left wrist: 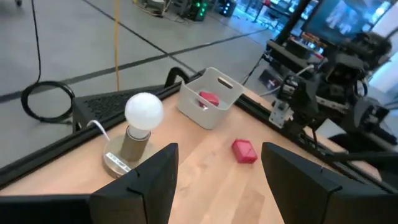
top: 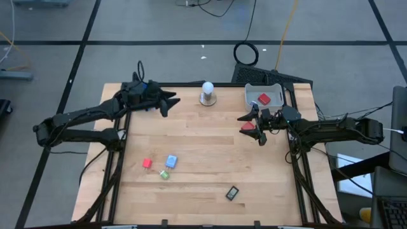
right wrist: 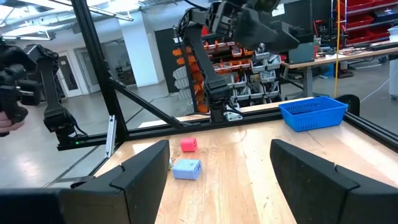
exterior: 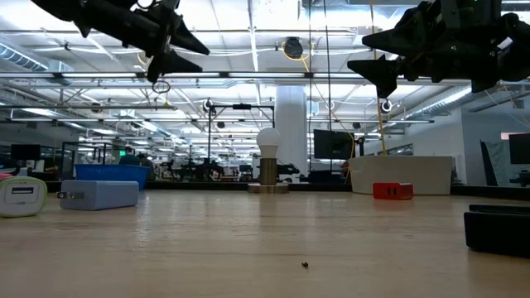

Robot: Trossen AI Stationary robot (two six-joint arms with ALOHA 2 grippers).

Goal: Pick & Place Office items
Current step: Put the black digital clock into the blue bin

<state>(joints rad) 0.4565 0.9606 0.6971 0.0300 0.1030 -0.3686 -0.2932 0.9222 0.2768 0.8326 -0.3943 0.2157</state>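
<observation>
You only get the tips of the left gripper (left wrist: 217, 180) in its wrist view; the picture's edge cuts the rest. In the high view the green bit (top: 164, 174) is too small to make out. The red block (left wrist: 209, 99) in the grey tray (left wrist: 208, 98) sits half behind the wall. The dark piece (exterior: 498, 228) runs off the low view's edge.

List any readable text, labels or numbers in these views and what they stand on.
None can be read.
Label on the bulb base: print too blurred to read.
Dark piece: a pale face, no legible marks.
Screens beyond the table: nothing legible.
</observation>
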